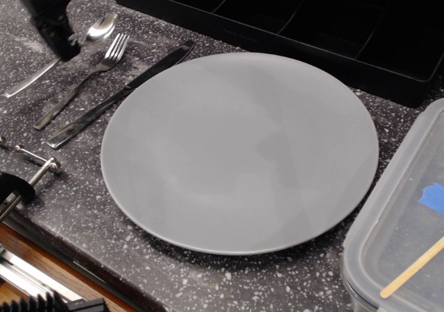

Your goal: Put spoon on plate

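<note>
The spoon (89,36) sits at the far left of the worktop (83,208), its bowl up near the fork's tines and its handle running down-left toward the frame edge. The gripper (67,48) meets it at the neck end of the handle, just below the bowl, so the bowl shows on one side of it and nearly all the handle on the other. The jaws look closed round the handle, and the spoon seems to be tilted, bowl end higher, which suggests it is held and just off the surface; but the tips are dark against the dark speckled stone and the contact itself cannot be made out for certain. Just right of the spoon lies the fork (82,80), and right of that the knife (121,93), whose blade tip nearly reaches the plate's rim. The plate (239,152) fills the middle of the view and has nothing on it. Behind it stands a black tray (291,28); at the lower right is a clear lidded box (399,229). By my reading the grasp is made and perhaps the lift begun, while the main part remains: carrying the spoon rightward over the fork and knife, lowering it onto the grey surface and letting go. Roughly a third done, no more.
</note>
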